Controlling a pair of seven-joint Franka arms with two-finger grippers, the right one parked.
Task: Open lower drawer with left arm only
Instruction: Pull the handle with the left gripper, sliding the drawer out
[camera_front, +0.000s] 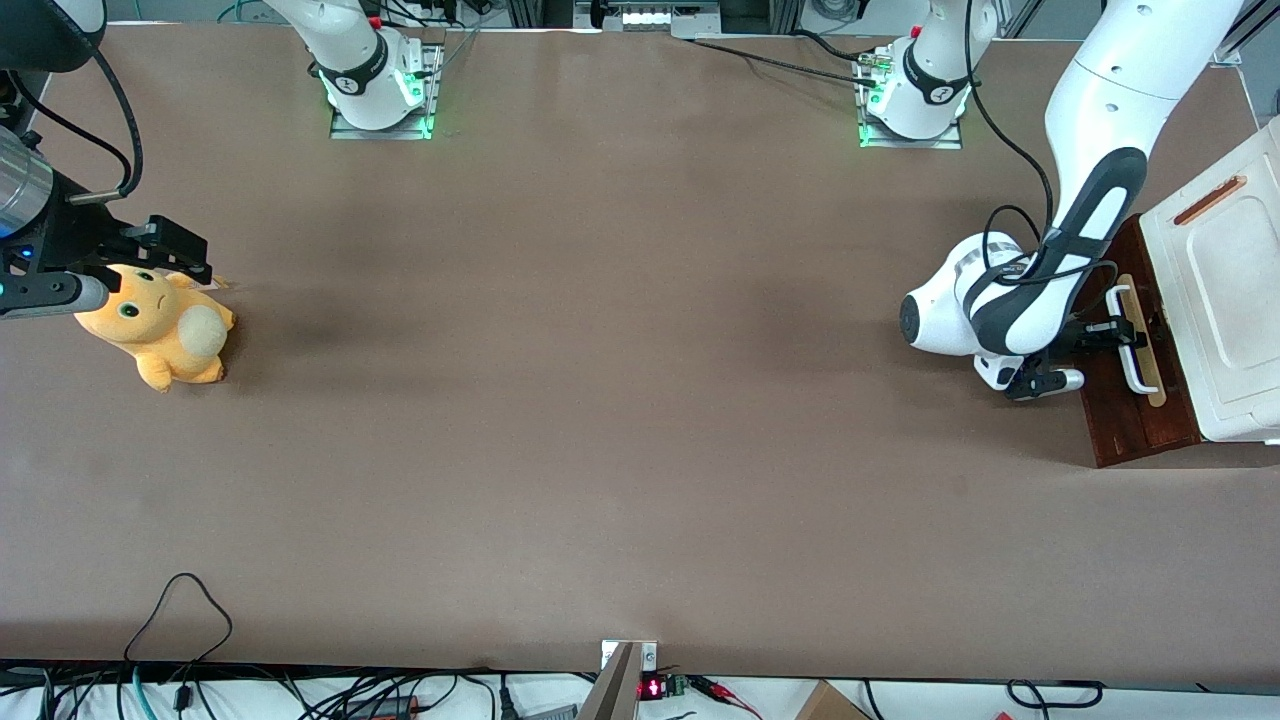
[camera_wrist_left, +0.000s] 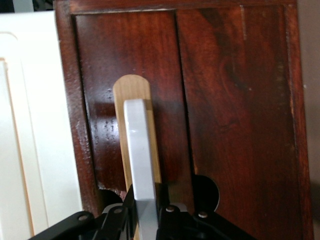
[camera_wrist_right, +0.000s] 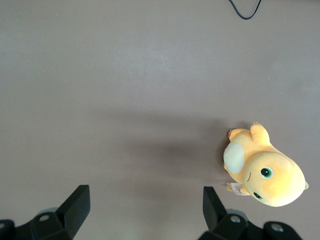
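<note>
Gripper (camera_front: 1118, 332) pinches the white handle (camera_wrist_left: 141, 165) of the lower drawer (camera_front: 1135, 420), at the working arm's table end. Rigid wood, likely slides stiffly; handle is the only grab point.

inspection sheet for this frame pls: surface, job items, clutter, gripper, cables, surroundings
Surface: brown table, bare in the middle.
Job's things: lower drawer, dark wood front with white handle, under the white cabinet top; no interior visible.
Clutter: orange plush toy toward the parked arm's end.
Gripper: left arm's gripper at the handle; handle bar runs between its fingers in the wrist view.
Cables: black cable loop at the table's near edge.
Surroundings: arm bases with green lights.
</note>
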